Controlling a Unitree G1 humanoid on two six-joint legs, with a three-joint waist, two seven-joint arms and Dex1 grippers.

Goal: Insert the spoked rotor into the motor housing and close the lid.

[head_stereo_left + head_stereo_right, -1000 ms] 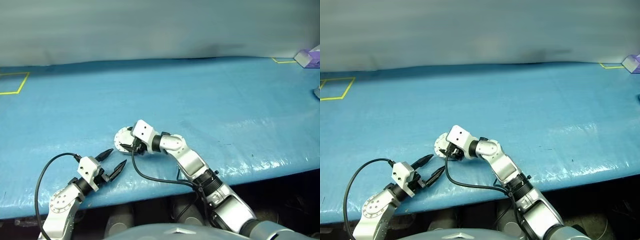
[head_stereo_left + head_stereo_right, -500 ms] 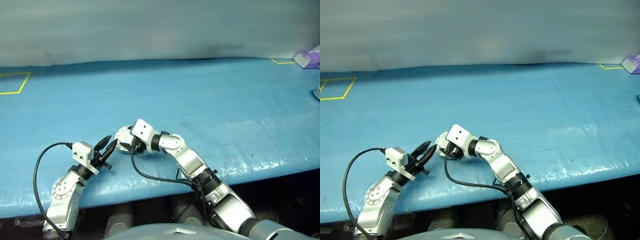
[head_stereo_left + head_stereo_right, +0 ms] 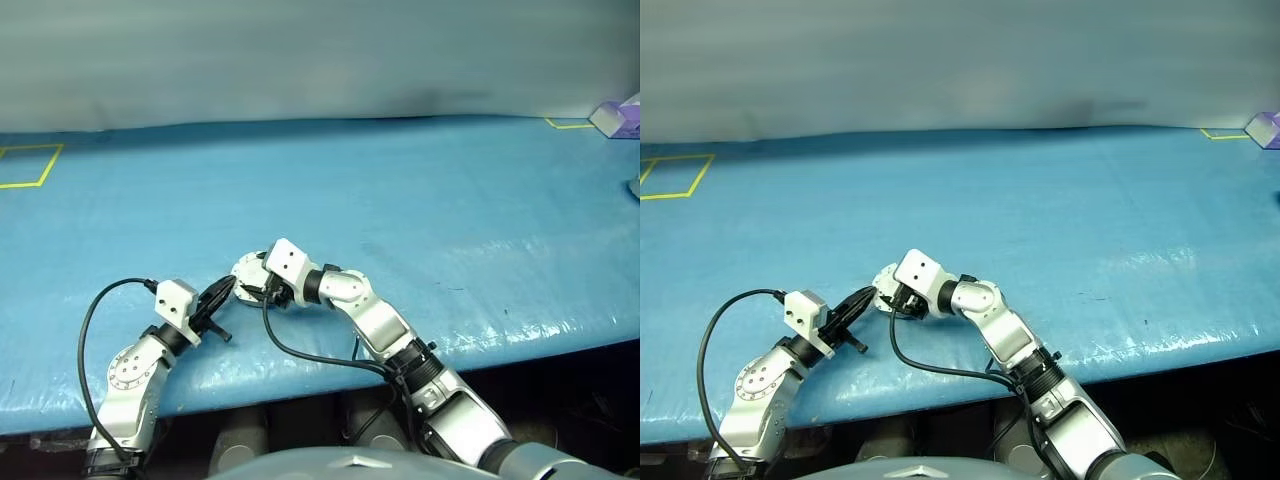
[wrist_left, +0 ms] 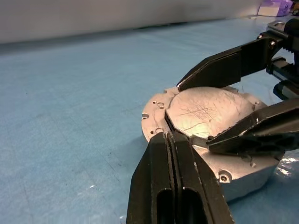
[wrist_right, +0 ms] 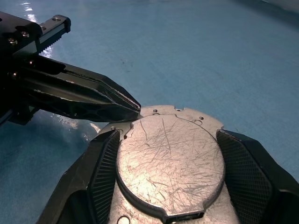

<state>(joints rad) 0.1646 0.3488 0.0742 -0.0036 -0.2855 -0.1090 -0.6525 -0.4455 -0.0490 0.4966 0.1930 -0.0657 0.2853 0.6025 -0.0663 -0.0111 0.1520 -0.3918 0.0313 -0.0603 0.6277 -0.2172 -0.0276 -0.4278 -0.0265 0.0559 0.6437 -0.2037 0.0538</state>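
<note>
Right wrist view: right hand (image 5: 170,163) grips the motor housing (image 5: 170,163) on the blue bench (image 5: 196,51) (lower centre); left hand (image 5: 133,107), fingers closed empty, touches its rim.

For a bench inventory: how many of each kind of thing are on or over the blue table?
Grippers: 2, left gripper and right gripper
Motor housing: 1
Yellow tape outlines: 2
Purple box: 1
Grey item, cut off at the right edge: 1
Total: 7
</note>
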